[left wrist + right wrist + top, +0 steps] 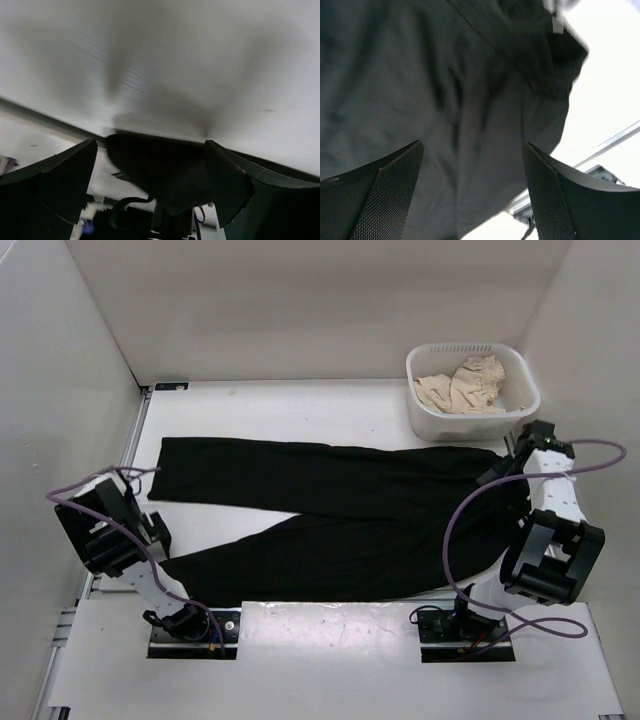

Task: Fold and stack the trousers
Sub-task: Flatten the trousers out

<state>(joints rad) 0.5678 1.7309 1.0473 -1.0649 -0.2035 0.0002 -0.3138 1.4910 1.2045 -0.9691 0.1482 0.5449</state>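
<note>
White table (pixel 300 400) with black trousers (pixel 330 502) spread out across it.
My left gripper (pixel 150 150) and right gripper (pixel 472 147) both have fingers wide apart, holding nothing; the right one hangs over the trousers.

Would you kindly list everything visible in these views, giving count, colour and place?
trousers: one pair, black, spread flat across the table, waist to the right
basket: one, white, far right corner of the table
cloth: count unclear, beige, crumpled in the basket
table: one, white, beneath everything
cables: two, purple, one looping along each arm
left gripper: one, black, open, near the leg ends
right gripper: one, black, open, above the waist end
</note>
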